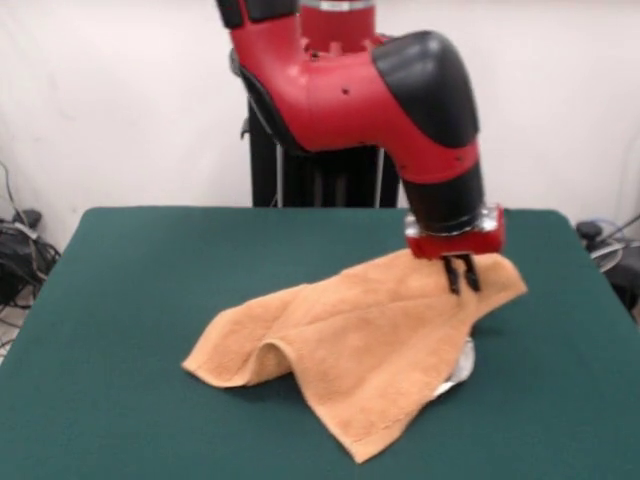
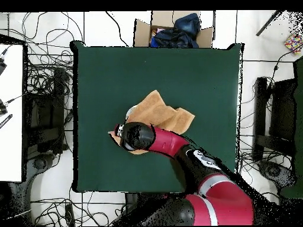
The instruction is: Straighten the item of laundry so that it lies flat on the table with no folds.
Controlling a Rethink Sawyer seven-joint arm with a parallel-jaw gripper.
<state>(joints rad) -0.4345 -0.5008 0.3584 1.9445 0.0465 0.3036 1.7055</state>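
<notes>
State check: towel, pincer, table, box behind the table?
towel: rumpled, raised fold at its near left edge, right corner lifted
pincer: shut on towel at the raised corner
table: towel lies partly on it
cardboard box: open, dark cloth inside

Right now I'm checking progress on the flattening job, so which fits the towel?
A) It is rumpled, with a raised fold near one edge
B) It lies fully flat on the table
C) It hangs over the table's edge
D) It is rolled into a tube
A: in the front view the towel shows a raised hump near its front-left edge and slopes up toward the gripper, all within the table.
</notes>
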